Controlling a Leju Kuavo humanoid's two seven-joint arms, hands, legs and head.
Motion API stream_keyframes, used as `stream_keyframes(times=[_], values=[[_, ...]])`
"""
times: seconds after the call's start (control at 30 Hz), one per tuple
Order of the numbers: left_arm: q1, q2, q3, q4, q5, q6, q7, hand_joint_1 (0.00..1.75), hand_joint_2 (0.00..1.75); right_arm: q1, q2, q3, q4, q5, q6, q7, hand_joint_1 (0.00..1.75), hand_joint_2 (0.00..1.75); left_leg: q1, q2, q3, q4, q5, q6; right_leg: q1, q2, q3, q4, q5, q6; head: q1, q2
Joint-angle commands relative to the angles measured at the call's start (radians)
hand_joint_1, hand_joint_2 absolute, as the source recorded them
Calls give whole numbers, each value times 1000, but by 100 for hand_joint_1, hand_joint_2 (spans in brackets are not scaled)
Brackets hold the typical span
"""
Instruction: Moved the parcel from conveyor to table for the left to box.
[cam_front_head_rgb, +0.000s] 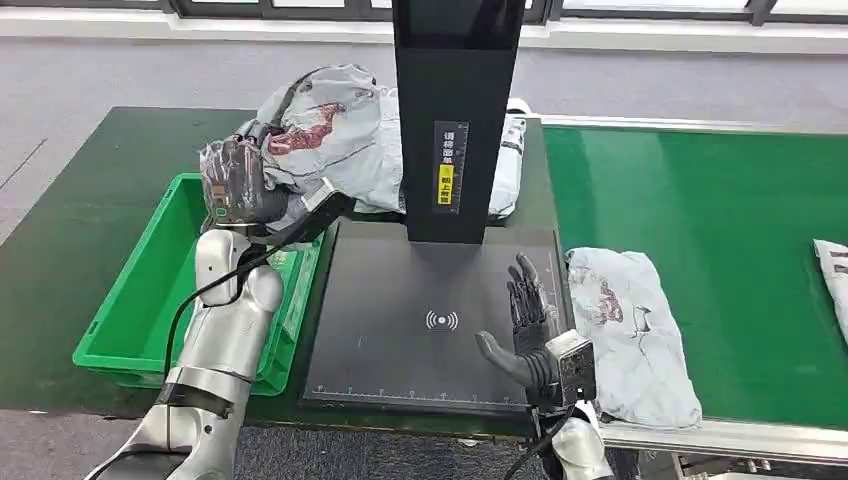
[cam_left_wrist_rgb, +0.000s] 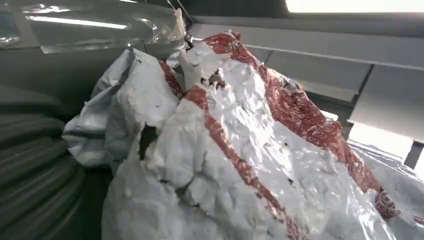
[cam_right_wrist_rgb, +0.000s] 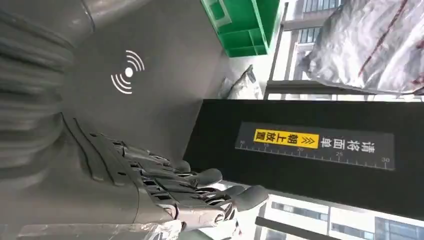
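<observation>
The right robot hand (cam_front_head_rgb: 530, 325) hovers flat over the black scanner pad (cam_front_head_rgb: 400, 330), fingers spread and holding nothing. Just to its right, a second grey parcel (cam_front_head_rgb: 630, 335) lies on the green conveyor (cam_front_head_rgb: 720, 200). The left robot hand (cam_front_head_rgb: 240, 185), wrapped in clear plastic, grips a crumpled grey parcel (cam_front_head_rgb: 335, 130) with red markings, held up above the green bin (cam_front_head_rgb: 150, 290) on the bench (cam_front_head_rgb: 80, 200), beside the scanner's black post (cam_front_head_rgb: 455, 110).

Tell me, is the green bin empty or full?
It looks empty: the green bin shows bare inner walls and floor, though the left arm hides part of it.
</observation>
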Motion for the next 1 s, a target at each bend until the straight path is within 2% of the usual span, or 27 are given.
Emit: stream_keyframes(times=[0.03, 0.13, 0.27, 0.33, 0.37, 0.4, 0.47, 0.5, 0.53, 0.57, 0.6, 0.63, 0.67, 0.7, 0.73, 0.77, 0.8, 0.87, 0.93, 1.0], values=[[-21, 10, 64, 2, -4, -1, 1, 175, 175, -14, 13, -34, 5, -2, -3, 9, 0, 175, 0, 3, 1, -1, 0, 2, 0, 1, 1, -1, 0, -3, 0, 0], [15, -3, 125, -111, -131, -1, 47, 175, 175, -5, 16, -49, -9, 1, -4, 13, 0, 175, -1, 2, 1, -1, 0, 2, 0, 0, 1, 0, 0, -3, 0, 0], [50, 52, 177, -270, -194, -1, 95, 175, 175, 27, 24, -83, -73, 15, -4, 38, 0, 175, 0, 7, 2, -1, -1, 3, 1, 4, 0, -1, 1, -4, 0, 0], [85, 137, 145, -332, -291, -1, 222, 175, 175, 47, 24, -97, -104, 19, -5, 46, 0, 175, -1, 6, 1, -2, -1, 2, 0, 5, -1, 0, 0, -4, 0, 0], [91, 229, 45, -283, -291, -1, 372, 175, 175, 56, 24, -103, -118, 22, -5, 51, 0, 175, -1, 8, 3, -3, -1, 3, 0, 6, -1, -1, 0, -5, 0, 0], [60, 374, -169, -147, -291, -1, 634, 175, 175, 67, 25, -111, -135, 25, -5, 53, 0, 175, -1, 8, 3, -3, -1, 1, 0, 7, -1, -1, 0, -3, 0, 0], [11, 402, -245, 98, -291, -1, 774, 175, 175, 92, 26, -124, -171, 28, -12, 65, 0, 175, -1, 5, 5, -6, 1, 2, 0, 3, 2, -2, 0, -6, 0, 0], [0, 399, -245, 140, -291, -1, 781, 175, 175, 96, 26, -127, -176, 28, -12, 66, 0, 175, -1, -1, 3, -3, 1, 1, 0, -2, 1, -1, -1, -4, 0, 0], [-40, 345, -145, 360, -178, -127, 659, 175, 175, 114, 29, -146, -193, 38, -23, 81, 0, 175, -1, -1, 4, -4, 1, 1, 0, -3, 2, -1, -1, -5, 0, 0], [-49, 312, -83, 471, -102, -291, 523, 175, 175, 133, 31, -177, -215, 44, -24, 87, 0, 175, -1, 1, 4, -5, 2, 1, 1, -1, 1, -2, -1, -6, -1, 0], [-47, 292, -75, 509, -118, -274, 518, 162, 175, 149, 32, -200, -234, 53, -14, 94, 0, 175, -1, 0, 3, -3, 1, 1, 0, -2, 0, -1, -1, -4, 0, 0], [-41, 279, -86, 512, -147, -248, 541, 30, 175, 160, 34, -216, -248, 56, -5, 98, 0, 175, -1, -5, 5, -5, 3, 1, 0, -7, 4, -3, -2, -4, 0, 0], [-33, 267, -84, 496, -158, -256, 557, 140, 175, 173, 38, -230, -256, 65, 6, 104, 0, 175, -1, -4, 5, -5, 3, 2, 1, -7, 5, -4, -2, -5, 0, 0], [-17, 268, -88, 456, -190, -263, 590, 103, 175, 179, 41, -239, -255, 72, 17, 106, 0, 175, -1, -4, 3, -3, 2, 2, 0, -6, 2, -2, -3, -3, 0, 0], [9, 268, -71, 404, -200, -248, 612, 31, 175, 185, 41, -238, -251, 76, 24, 106, 0, 175, -1, -5, 4, -4, 2, 3, 0, -6, 5, -3, -3, -3, 0, 0], [56, 274, -49, 318, -234, -277, 629, 12, 175, 189, 41, -234, -241, 79, 32, 107, 0, 175, -1, -4, 4, -4, 2, 3, -1, -7, 6, -3, -2, -4, 0, 0], [103, 280, -28, 244, -245, -278, 637, 2, 175, 186, 37, -223, -229, 81, 37, 105, 0, 175, -1, 2, 2, -1, 0, 2, 0, 0, 1, -1, -1, -4, -1, 0], [208, 276, 26, 90, -250, -271, 619, 0, 175, 173, 31, -204, -203, 83, 44, 104, 0, 175, 0, 5, 1, -2, -1, 3, 1, 1, 0, -3, 2, -5, 1, 0], [273, 253, 69, -12, -197, -252, 550, 0, 175, 158, 29, -195, -191, 82, 49, 105, 0, 175, -2, 12, 4, -4, -2, 2, -1, 9, 0, -4, 2, -4, 1, 0], [316, 226, 96, -98, -90, -231, 445, 0, 175, 148, 30, -193, -188, 81, 52, 106, 0, 175, 0, 10, 1, -2, -2, 1, 0, 7, -3, -2, 2, -4, 0, 0]])
